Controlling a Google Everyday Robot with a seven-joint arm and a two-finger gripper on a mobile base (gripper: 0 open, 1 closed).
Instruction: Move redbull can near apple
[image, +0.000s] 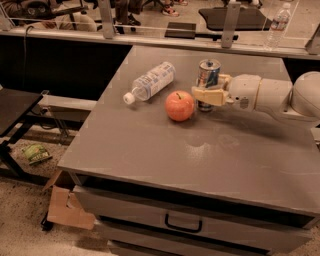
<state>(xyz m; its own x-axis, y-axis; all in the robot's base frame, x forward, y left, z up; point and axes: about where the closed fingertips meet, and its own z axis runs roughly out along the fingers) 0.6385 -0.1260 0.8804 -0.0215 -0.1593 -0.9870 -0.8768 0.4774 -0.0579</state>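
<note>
The redbull can (208, 74) stands upright on the grey table (200, 150), just right of and behind the orange-red apple (179, 105). My gripper (206, 94) reaches in from the right on its white arm (270, 95), and its cream fingers are opening around the lower half of the can. The can's base shows below the fingers, and it touches the table. A small gap lies between the can and the apple.
A clear plastic water bottle (149, 80) lies on its side left of the apple. Another bottle (277, 20) stands beyond the far edge. A drawer handle (183, 223) is below the table front. A cardboard box (65, 207) sits on the floor at left.
</note>
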